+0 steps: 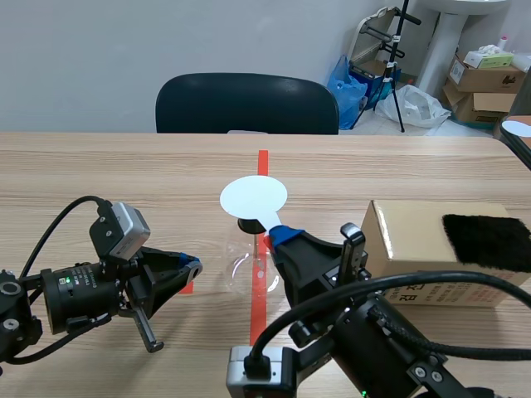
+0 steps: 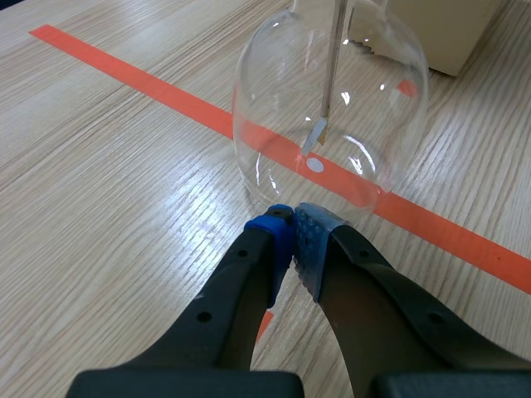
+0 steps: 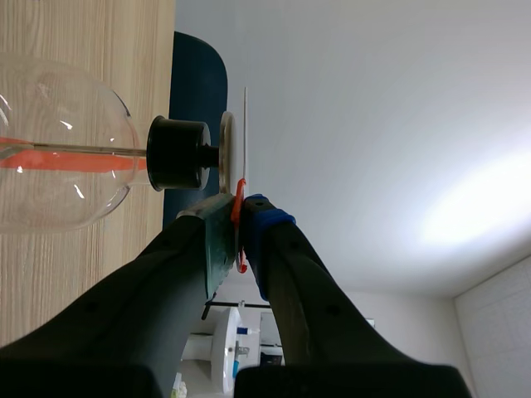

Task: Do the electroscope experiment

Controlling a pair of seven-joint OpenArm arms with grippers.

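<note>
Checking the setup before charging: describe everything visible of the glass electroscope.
The electroscope is a clear rounded glass flask, upright on the table over a tape line. A black stopper plugs its neck; a thin rod runs through it, small leaves inside, pale disc on top. The right tool holds a white plate close over the disc; the shut left tool sits beside it.

left gripper [image 2: 294,220] closed, low, right gripper [image 3: 241,212] turned sideways, clamping paddle [image 1: 253,197]

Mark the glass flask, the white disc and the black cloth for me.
glass flask [image 2: 357,99], left wrist view, on its rounded glass wall.
white disc [image 1: 253,197], scene view, on the middle of its face.
black cloth [image 1: 489,240], scene view, on its middle.
</note>
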